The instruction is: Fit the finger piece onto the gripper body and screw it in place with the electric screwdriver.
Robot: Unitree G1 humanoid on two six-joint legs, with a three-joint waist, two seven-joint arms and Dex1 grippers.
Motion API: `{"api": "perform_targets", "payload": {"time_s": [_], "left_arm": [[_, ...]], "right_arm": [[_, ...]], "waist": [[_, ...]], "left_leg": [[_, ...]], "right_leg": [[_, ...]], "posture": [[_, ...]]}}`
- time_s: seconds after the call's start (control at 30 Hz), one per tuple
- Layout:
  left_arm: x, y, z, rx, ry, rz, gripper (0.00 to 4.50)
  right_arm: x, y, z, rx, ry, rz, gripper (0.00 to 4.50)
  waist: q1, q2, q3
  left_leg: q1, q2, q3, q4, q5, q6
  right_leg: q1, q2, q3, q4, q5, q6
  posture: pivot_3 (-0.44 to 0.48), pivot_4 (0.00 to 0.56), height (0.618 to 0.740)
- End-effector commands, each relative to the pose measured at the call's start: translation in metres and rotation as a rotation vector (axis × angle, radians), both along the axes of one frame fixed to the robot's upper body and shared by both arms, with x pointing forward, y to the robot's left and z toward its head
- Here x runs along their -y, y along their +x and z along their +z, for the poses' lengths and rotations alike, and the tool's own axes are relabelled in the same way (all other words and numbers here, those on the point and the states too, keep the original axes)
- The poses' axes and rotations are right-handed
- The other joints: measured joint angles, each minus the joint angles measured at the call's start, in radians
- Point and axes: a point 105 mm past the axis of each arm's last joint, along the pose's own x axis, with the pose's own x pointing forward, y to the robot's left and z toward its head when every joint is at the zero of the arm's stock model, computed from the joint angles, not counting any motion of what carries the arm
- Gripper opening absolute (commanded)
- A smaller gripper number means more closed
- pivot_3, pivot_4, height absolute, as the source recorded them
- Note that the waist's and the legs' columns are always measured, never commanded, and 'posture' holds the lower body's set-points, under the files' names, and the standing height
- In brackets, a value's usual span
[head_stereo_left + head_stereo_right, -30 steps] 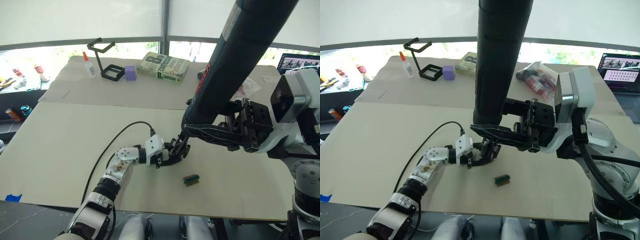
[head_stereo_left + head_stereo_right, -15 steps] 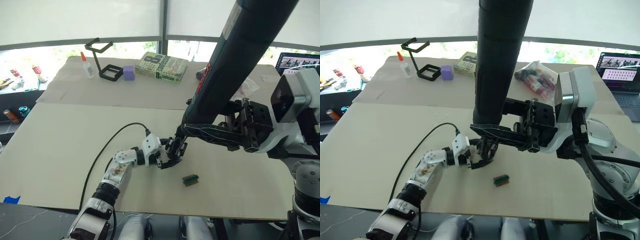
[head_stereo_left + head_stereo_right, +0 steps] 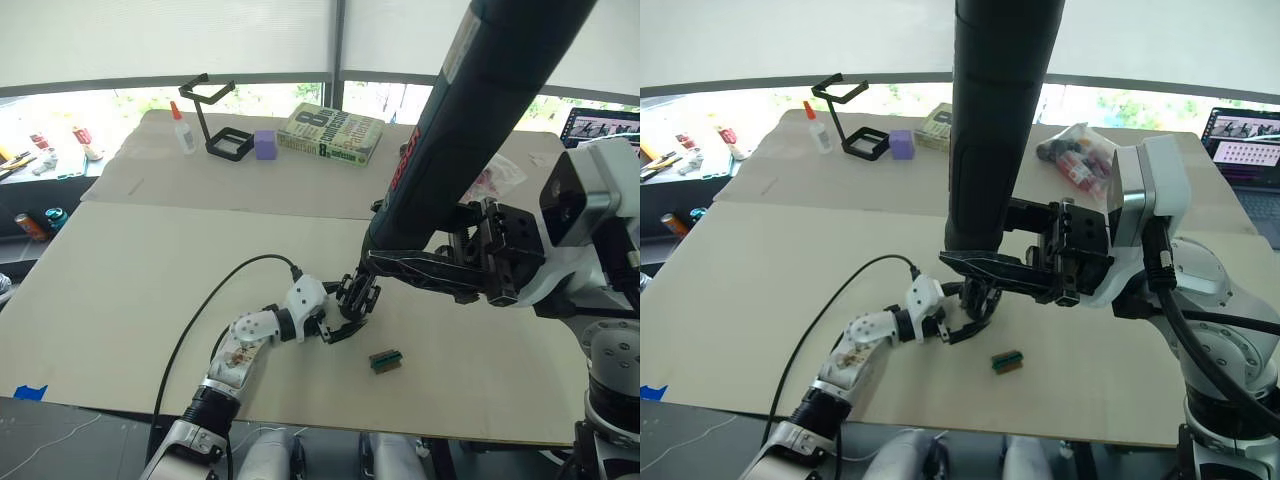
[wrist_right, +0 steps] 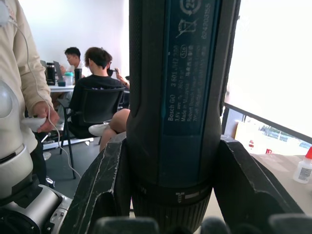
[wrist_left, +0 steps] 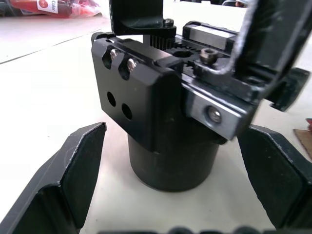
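The gripper body (image 5: 165, 122), a chunky black assembly on a round base, stands on the table (image 3: 130, 300) near the middle. My left gripper (image 3: 347, 320) is open, one finger (image 5: 73, 165) on each side of the base without touching it. A black blade (image 5: 136, 14) rises from the body's top; I cannot tell if it is the finger piece. My right gripper (image 3: 385, 262) is shut on the electric screwdriver (image 4: 175, 97), which stands upright just above the gripper body. Its bit is hidden.
A small green-brown block (image 3: 381, 359) lies right of the gripper body. At the table's far side are a black wire stand (image 3: 215, 120), glue bottle (image 3: 181, 127), purple cube (image 3: 265, 145), book (image 3: 330, 133) and a bag (image 3: 1075, 155). A laptop (image 3: 1240, 135) sits far right.
My left forearm has swung a little and its wrist sits slightly nearer; the gripper stays at the gripper body. The right arm and the screwdriver have not moved.
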Motion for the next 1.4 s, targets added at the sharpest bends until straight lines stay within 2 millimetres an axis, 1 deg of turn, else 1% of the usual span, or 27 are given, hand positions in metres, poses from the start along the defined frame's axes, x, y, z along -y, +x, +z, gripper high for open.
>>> {"api": "perform_targets", "payload": {"time_s": [0.03, 0.17, 0.27, 0.33, 0.37, 0.57, 0.73, 0.83, 0.97, 1.1, 1.4], "left_arm": [[0.008, 0.001, -0.006, -0.014, 0.016, -0.020, 4.44], [0.011, 0.004, -0.009, -0.015, 0.040, -0.035, 4.44], [0.010, 0.004, -0.010, -0.018, 0.045, -0.036, 3.70], [0.009, 0.003, -0.011, -0.019, 0.048, -0.039, 2.82], [0.008, 0.002, -0.012, -0.019, 0.049, -0.041, 2.53], [0.007, 0.000, -0.015, -0.026, 0.057, -0.045, 2.54], [0.007, -0.001, -0.016, -0.038, 0.054, -0.050, 2.54], [0.007, -0.002, -0.018, -0.045, 0.055, -0.055, 2.54], [0.006, -0.003, -0.019, -0.050, 0.057, -0.057, 2.54], [0.004, -0.004, -0.020, -0.053, 0.064, -0.058, 2.54], [0.005, -0.005, -0.019, -0.062, 0.055, -0.054, 2.54]], "right_arm": [[0.000, -0.005, 0.007, 0.048, 0.013, 0.010, 1.93], [-0.001, -0.005, 0.007, 0.051, 0.014, 0.010, 1.93], [-0.001, -0.005, 0.007, 0.054, 0.014, 0.008, 1.93], [0.000, -0.006, 0.007, 0.056, 0.014, 0.005, 1.93], [0.000, -0.006, 0.007, 0.056, 0.014, 0.004, 1.93], [-0.001, -0.001, 0.008, 0.071, 0.015, -0.014, 1.93], [-0.008, 0.009, 0.011, 0.089, 0.026, -0.023, 1.93], [-0.013, 0.015, 0.010, 0.096, 0.021, -0.028, 1.93], [-0.016, 0.028, -0.001, 0.091, -0.019, -0.076, 1.93], [-0.018, 0.036, -0.007, 0.095, -0.036, -0.099, 1.93], [-0.019, 0.040, -0.022, 0.076, -0.050, -0.100, 1.93]], "waist": [[0.002, 0.000, 0.000], [0.004, 0.000, 0.000], [0.005, 0.000, 0.000], [0.005, 0.000, 0.000], [0.005, 0.000, 0.000], [0.001, 0.000, 0.000], [-0.004, 0.000, 0.000], [-0.003, 0.000, 0.000], [-0.004, 0.000, 0.000], [-0.007, 0.000, 0.000], [-0.008, 0.000, 0.000]], "left_leg": [[0.000, 0.000, 0.000, 0.000, 0.000, 0.000], [0.000, 0.000, 0.000, 0.000, 0.000, 0.000], [0.000, 0.000, 0.000, 0.000, 0.000, 0.000], [0.000, 0.000, 0.000, 0.000, 0.000, 0.000], [0.000, 0.000, 0.000, 0.000, 0.000, 0.000], [0.000, 0.000, 0.000, 0.000, 0.000, 0.000], [0.000, 0.000, 0.000, 0.000, 0.000, 0.000], [0.000, 0.000, 0.000, 0.000, 0.000, 0.000], [-0.001, -0.001, 0.000, 0.000, 0.000, 0.000], [-0.001, -0.001, 0.000, 0.000, 0.000, 0.000], [-0.001, 0.000, 0.000, 0.000, 0.000, -0.001]], "right_leg": [[0.000, 0.000, 0.000, 0.000, 0.000, 0.000], [0.000, 0.000, 0.000, 0.000, 0.000, 0.000], [0.000, 0.000, 0.000, 0.000, 0.000, 0.000], [0.000, 0.000, 0.000, 0.000, 0.000, 0.000], [0.000, 0.000, 0.000, 0.000, 0.000, 0.000], [0.000, 0.000, 0.000, -0.001, 0.000, 0.000], [0.000, 0.000, 0.000, 0.000, 0.000, 0.000], [0.000, 0.000, -0.001, 0.000, 0.000, 0.000], [0.000, 0.000, -0.001, -0.001, 0.000, 0.000], [0.000, 0.001, -0.001, -0.001, 0.000, 0.000], [0.000, 0.002, -0.001, 0.000, 0.000, 0.001]], "posture": [[0.000, 0.150, 0.740], [0.000, 0.150, 0.740], [0.000, 0.150, 0.740], [0.000, 0.150, 0.740], [0.000, 0.150, 0.740], [0.000, 0.150, 0.740], [0.000, 0.150, 0.740], [0.000, 0.150, 0.740], [0.000, 0.150, 0.740], [0.000, 0.150, 0.740], [0.000, 0.150, 0.740]]}}
